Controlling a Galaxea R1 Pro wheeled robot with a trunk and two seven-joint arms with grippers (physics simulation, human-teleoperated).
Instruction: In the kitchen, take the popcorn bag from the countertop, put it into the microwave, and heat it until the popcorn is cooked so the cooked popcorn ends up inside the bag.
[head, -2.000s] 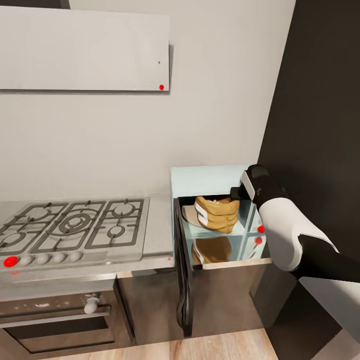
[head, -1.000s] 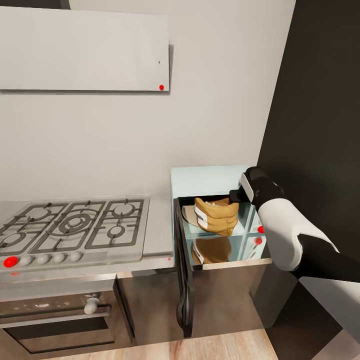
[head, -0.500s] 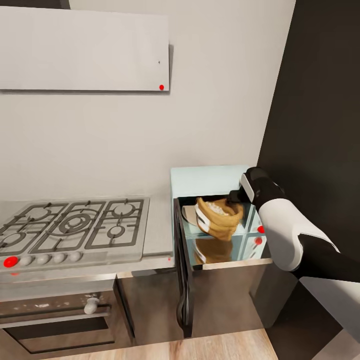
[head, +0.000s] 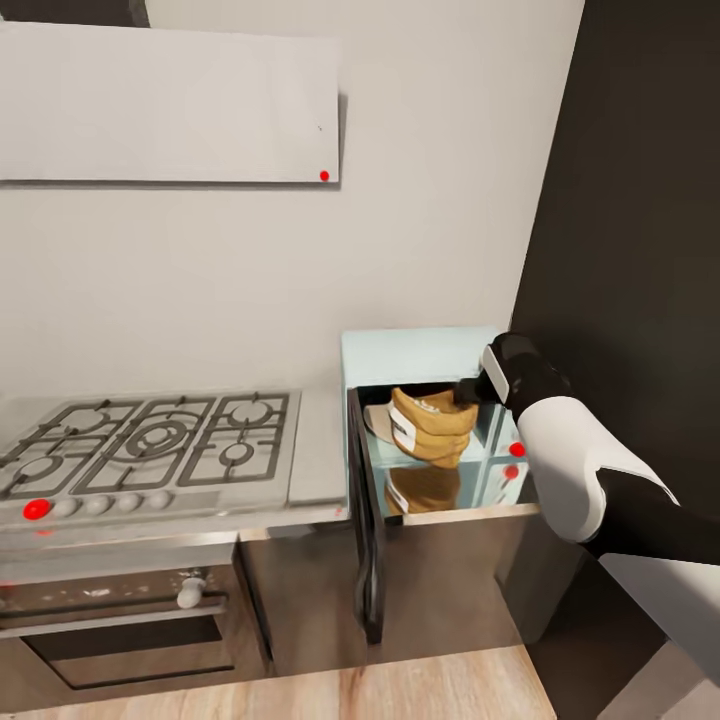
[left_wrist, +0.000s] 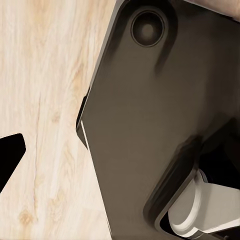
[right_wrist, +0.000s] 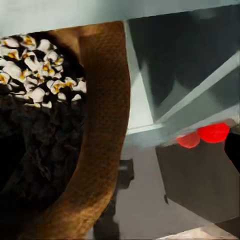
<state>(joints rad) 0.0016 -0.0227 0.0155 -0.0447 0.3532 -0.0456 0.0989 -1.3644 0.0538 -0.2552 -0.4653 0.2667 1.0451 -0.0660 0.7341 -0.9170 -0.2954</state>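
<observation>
Popcorn bag (head: 430, 427) tilted inside open microwave (head: 420, 362), rim at right gripper (head: 470, 390) for placement; grip state indiscernible

No readable text anywhere I can see from the controls.

The only printed surface I get is the white label on the popcorn bag (head: 428, 428), which faces me in the head view inside the microwave (head: 420, 360); it carries dark print, but it is too small and blurred for me to make out any letter or number. The knobs along the front of the gas hob (head: 150, 445) and on the oven (head: 120, 625) below show me no markings I can read, and the white hood (head: 170, 105) has a plain face with a red dot.
</observation>
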